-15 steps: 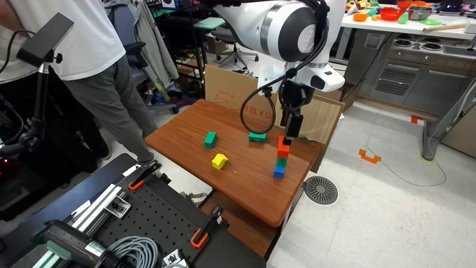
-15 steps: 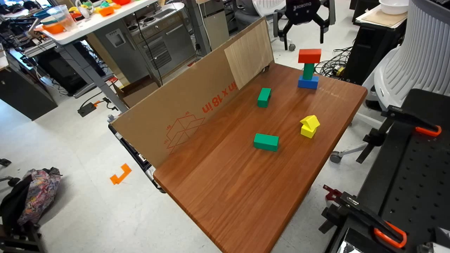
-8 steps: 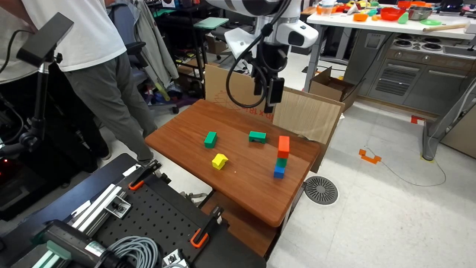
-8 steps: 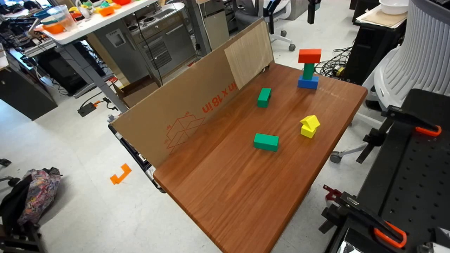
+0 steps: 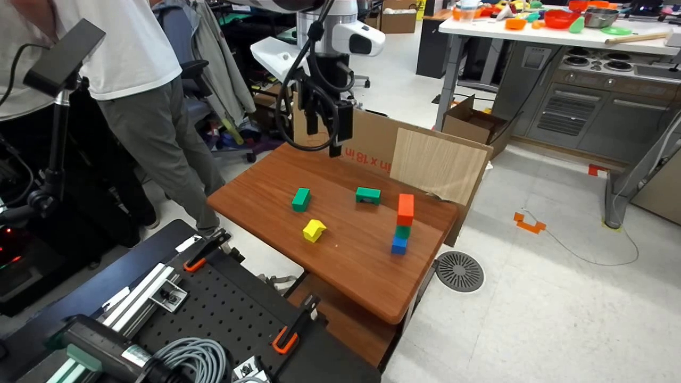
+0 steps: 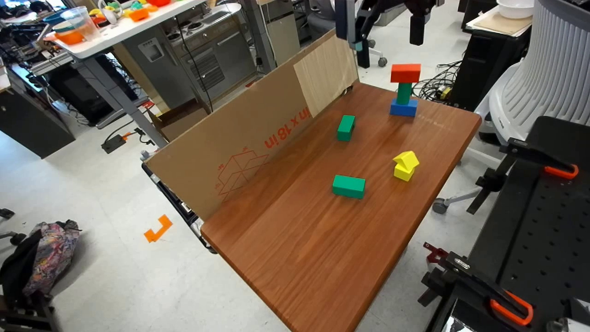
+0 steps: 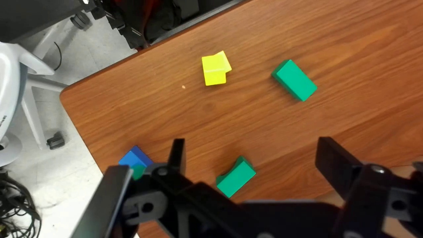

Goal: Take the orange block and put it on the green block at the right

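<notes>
The orange block (image 5: pixel 405 209) lies on top of the green block (image 5: pixel 403 232), which stands on a blue block (image 5: pixel 399 246) at the table's right end. In an exterior view the same stack shows level: orange block (image 6: pixel 405 73), green block (image 6: pixel 404 93), blue block (image 6: pixel 404 108). In the wrist view the blue block (image 7: pixel 134 157) and a bit of the green block (image 7: pixel 138 171) show; the orange block is hidden behind a finger. My gripper (image 5: pixel 324 139) is above the table, apart from the stack. Its fingers (image 7: pixel 252 141) are wide open with nothing between them.
A green arch block (image 7: pixel 236 178) lies on the table below the gripper. Another green block (image 6: pixel 349 186) and stacked yellow blocks (image 6: pixel 405 166) are nearby. A cardboard wall (image 6: pixel 239 133) stands along one table edge. A black pegboard bench (image 5: pixel 223 298) is beside the table.
My open gripper has moved up and away from the stack, leftward in an exterior view, over the table. The orange block has stayed on the green block.
</notes>
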You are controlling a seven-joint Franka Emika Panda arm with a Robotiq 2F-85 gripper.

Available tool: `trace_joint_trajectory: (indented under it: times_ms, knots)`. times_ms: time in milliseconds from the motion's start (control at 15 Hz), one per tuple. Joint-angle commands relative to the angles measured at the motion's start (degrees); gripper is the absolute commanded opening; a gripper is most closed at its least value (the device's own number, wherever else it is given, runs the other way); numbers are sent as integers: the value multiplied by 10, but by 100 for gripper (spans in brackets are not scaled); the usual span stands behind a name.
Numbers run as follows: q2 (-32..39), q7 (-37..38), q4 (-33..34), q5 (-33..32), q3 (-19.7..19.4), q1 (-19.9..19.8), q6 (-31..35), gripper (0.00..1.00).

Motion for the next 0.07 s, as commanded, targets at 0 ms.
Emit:
trace_joint_trajectory:
  times_ms: [0]
  knots:
    - [2, 0, 2, 0, -1, -3, -1, 100]
